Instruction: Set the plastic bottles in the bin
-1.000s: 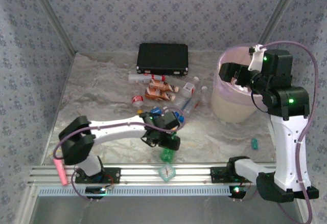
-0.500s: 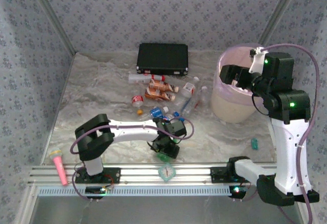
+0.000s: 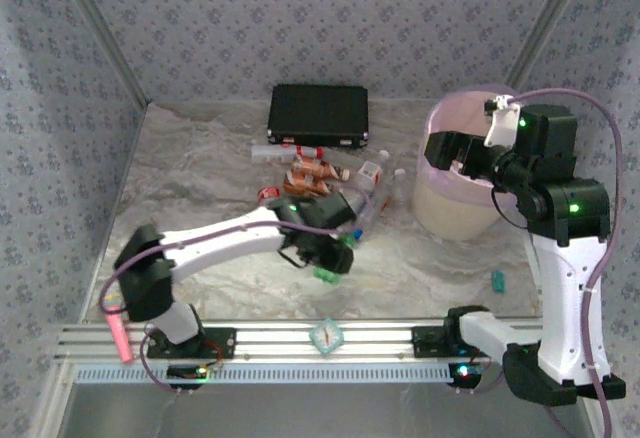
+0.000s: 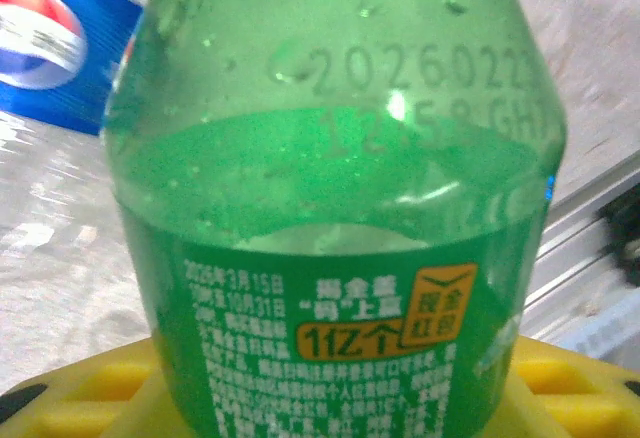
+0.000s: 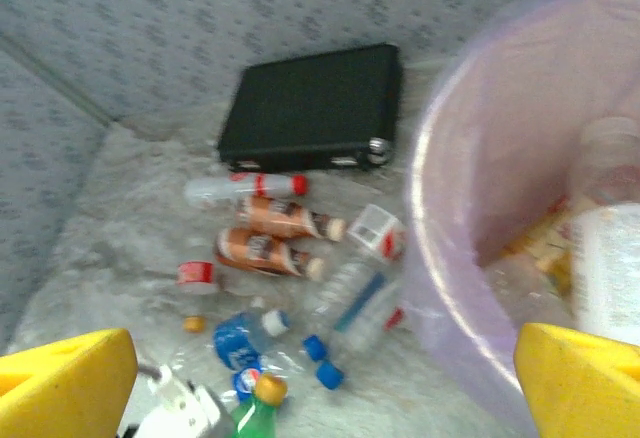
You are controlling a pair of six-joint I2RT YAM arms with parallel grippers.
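Left gripper (image 3: 325, 261): clamped around the green bottle (image 4: 330, 258), just beside the bottle pile (image 3: 322, 180).
Right gripper (image 5: 320, 373): wide apart, holding nothing — over the bin (image 3: 455, 210).
Bin: 1 white bottle (image 5: 610, 258) inside.

Soft, even light washes the scene, leaving only faint shadows. The right wrist view is blurred. A small glare spot marks the green bottle (image 4: 330, 258).
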